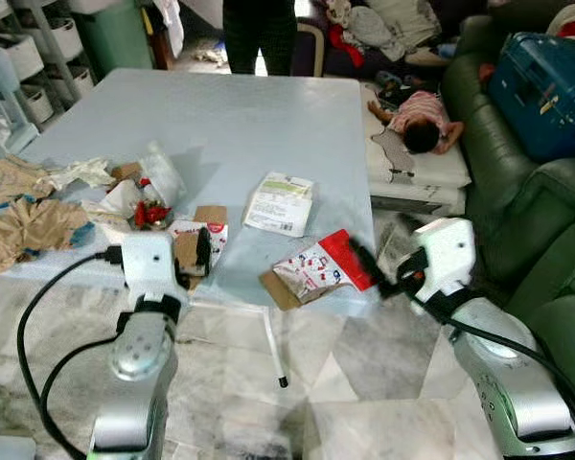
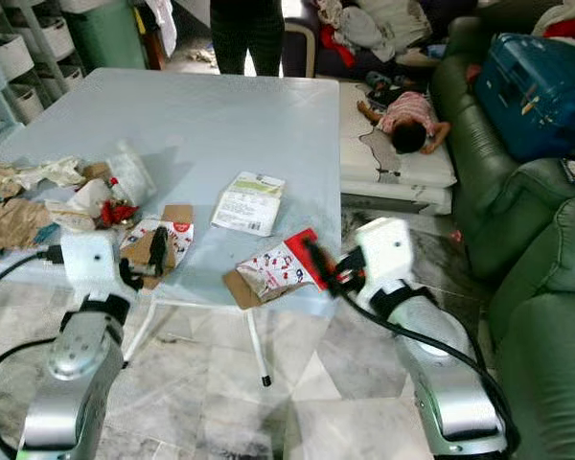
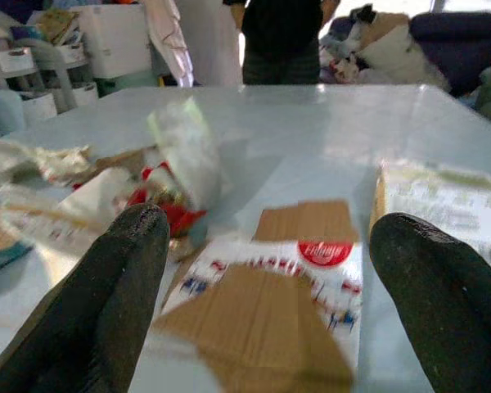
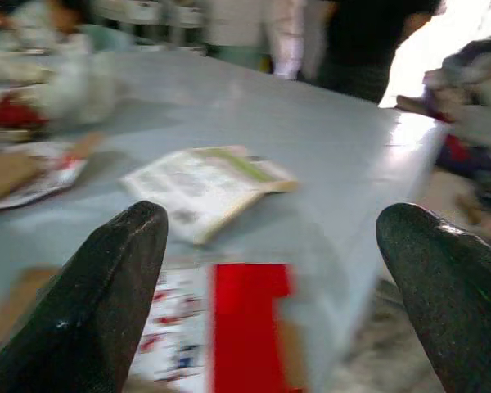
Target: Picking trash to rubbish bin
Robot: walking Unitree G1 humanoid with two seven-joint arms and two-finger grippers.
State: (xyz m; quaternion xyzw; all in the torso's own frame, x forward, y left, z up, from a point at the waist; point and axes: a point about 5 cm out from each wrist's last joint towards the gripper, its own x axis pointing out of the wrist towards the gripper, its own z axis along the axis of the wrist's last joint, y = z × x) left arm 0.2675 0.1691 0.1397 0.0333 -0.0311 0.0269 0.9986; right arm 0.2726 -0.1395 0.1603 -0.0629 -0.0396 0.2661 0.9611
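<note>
Tabletop: a wide pale blue-grey square tabletop (image 1: 220, 125) carries most of the trash along its near edge
Room: green leather sofa (image 1: 517, 192) on the robot's right with a blue suitcase (image 1: 546, 86) on it; a small child lies on a white mattress (image 1: 431, 172) on the floor between sofa and table; a person in dark trousers (image 1: 259, 34) stands at the far edge; marble floor underfoot
Trash heap: crumpled brown paper (image 1: 34, 225), clear plastic and red scraps pile at the near left corner
Flat trash: a white and green paper packet (image 1: 280, 203) lies mid-table; a red and white printed wrapper on brown card (image 1: 316, 268) sits at the near edge, partly overhanging it; a flattened brown cardboard box with a red logo (image 3: 270, 286) lies left of it
Left gripper (image 1: 199, 257): poised over the flattened box, fingers (image 3: 106, 303) spread wide and empty
Right gripper (image 2: 318, 261): at the red wrapper, fingers (image 4: 90, 303) wide apart, gripping nothing
Doing it well: probably pinch the wrapper's overhanging edge, since flat card offers no other purchase; the bin cannot be made out, so it must be found after lifting
</note>
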